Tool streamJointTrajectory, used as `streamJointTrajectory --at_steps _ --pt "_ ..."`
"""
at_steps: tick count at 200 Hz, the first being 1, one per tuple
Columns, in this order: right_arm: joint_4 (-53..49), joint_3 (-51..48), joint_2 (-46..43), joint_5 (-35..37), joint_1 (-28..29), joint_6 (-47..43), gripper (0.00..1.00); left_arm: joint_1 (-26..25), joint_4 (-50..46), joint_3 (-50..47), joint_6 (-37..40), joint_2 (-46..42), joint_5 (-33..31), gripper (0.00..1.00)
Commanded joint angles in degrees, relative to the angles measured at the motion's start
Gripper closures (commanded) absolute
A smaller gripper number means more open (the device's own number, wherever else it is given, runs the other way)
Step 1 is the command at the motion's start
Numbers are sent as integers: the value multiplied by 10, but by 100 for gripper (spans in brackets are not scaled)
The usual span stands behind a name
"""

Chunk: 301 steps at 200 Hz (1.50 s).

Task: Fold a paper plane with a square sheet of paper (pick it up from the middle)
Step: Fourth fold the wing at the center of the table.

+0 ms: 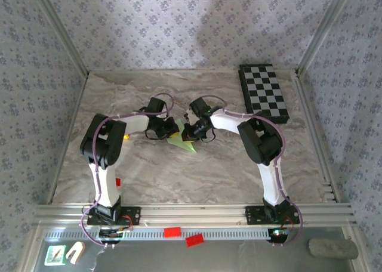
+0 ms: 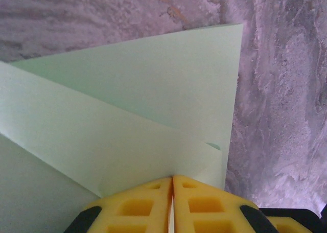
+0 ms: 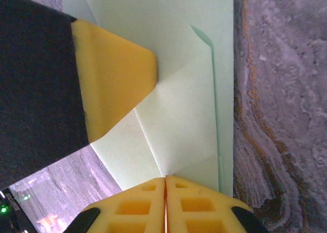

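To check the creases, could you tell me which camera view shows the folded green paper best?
The right wrist view: the folded green paper is close up, its layered flaps and creases plain. The left wrist view shows two overlapping flaps; the top view, a small green wedge.

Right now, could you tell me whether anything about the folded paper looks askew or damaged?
Only a small thing: on the paper, the top flap buckles slightly at its upper corner and stops short of the layer beneath. The left tool and right tool press on it; no tears show.
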Motion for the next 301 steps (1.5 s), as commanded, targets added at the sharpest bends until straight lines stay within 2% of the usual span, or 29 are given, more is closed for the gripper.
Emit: streamJointTrajectory --at_steps 1,63,259,301 --pt "-35 -4 12 3 3 -19 92 -4 -75 -1 -2 40 -60 89" --pt "-78 -33 -22 3 -6 -53 92 -4 -121 11 -13 60 -97 90" --pt "-129 -84 -72 27 -10 -71 92 -4 -133 20 -7 72 -94 91" --pt "-123 -93 -57 39 -11 -71 92 -4 -133 20 -6 71 -94 90"
